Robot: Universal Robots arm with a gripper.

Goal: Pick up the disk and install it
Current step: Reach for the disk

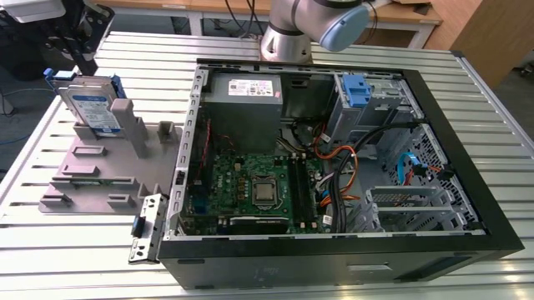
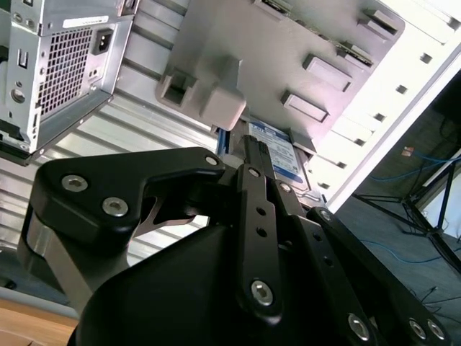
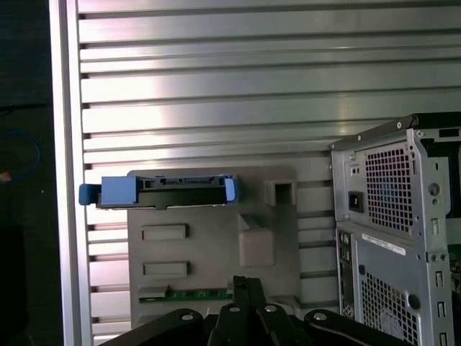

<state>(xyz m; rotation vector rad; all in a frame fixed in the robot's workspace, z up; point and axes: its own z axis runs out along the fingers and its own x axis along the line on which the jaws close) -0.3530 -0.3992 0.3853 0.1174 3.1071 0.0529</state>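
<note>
The disk (image 1: 90,106), silver with a white-and-blue label and blue side rails, stands on edge in a slot of the grey holder (image 1: 92,169) on the exterior view's left. My gripper (image 1: 84,59) hangs just above and behind it. In the first wrist view the disk (image 3: 162,191) is seen edge-on, and the gripper (image 3: 245,282) is apart from it with its thin black fingers pressed together and nothing between them. In the second wrist view the gripper (image 2: 252,144) points toward the disk's label (image 2: 277,155).
An open computer case (image 1: 334,262) lies on the slatted metal table (image 1: 67,256), with a grey power-supply box (image 1: 244,94), a motherboard (image 1: 250,181), cables and a bright-blue latch (image 1: 356,90) by the drive bay. A loose bracket (image 1: 146,228) lies by the case's near corner.
</note>
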